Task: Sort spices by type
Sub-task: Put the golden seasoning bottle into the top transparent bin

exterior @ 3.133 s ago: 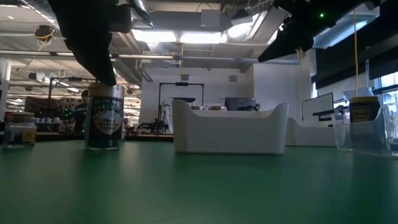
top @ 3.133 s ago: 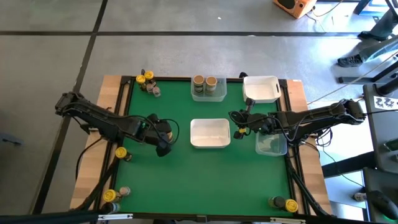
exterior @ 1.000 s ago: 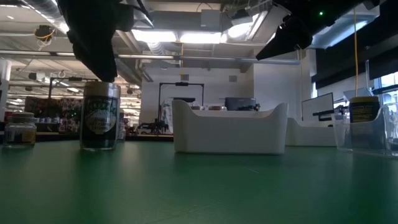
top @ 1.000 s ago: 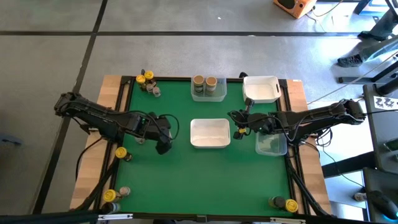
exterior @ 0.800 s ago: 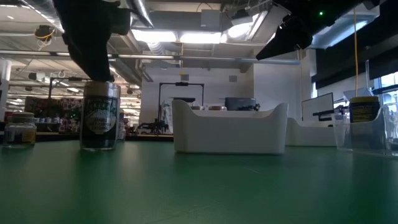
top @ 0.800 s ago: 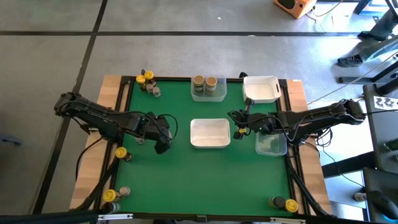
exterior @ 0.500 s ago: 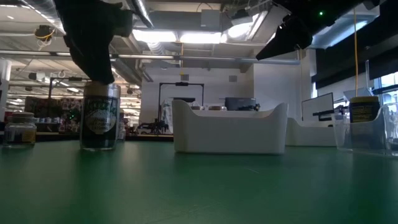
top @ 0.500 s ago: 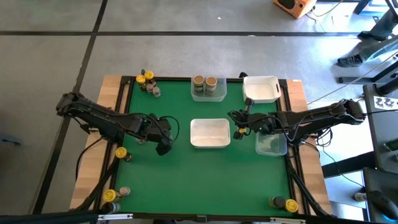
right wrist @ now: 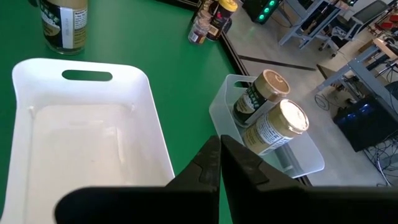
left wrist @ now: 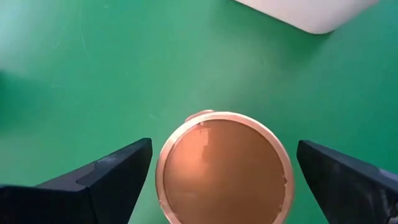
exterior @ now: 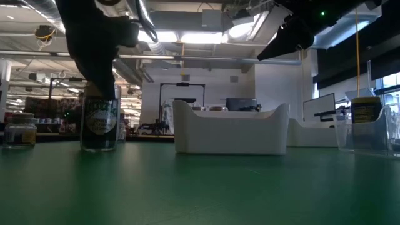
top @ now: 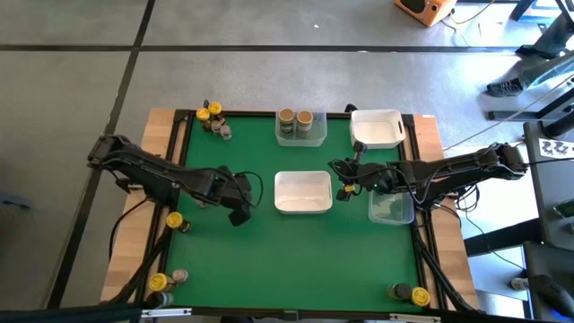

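Note:
In the left wrist view a spice jar with a copper-tan lid (left wrist: 224, 171) stands upright on the green mat. My left gripper (left wrist: 224, 149) is open and points down over it. One finger stands on each side of the lid, with mat showing in both gaps. In the low view the same jar (exterior: 100, 122) rests on its base under the dark gripper (exterior: 94, 69). From above, the gripper (top: 239, 212) hides the jar. My right gripper (top: 343, 179) hangs shut and empty beside the central white tray (top: 302, 208), and its fingers (right wrist: 217, 158) are closed together.
A clear tray (top: 300, 136) with two tan-lidded jars (right wrist: 270, 115) stands at the far middle, a white tray (top: 377, 139) at the far right, and a clear tray (top: 392, 215) at the right. More jars stand at the far left corner (top: 212, 117), the left edge (top: 173, 220) and both near corners (top: 166, 280) (top: 408, 292).
My left gripper has come down toward the tan-lidded jar, still open. The jar has shifted slightly to the left.

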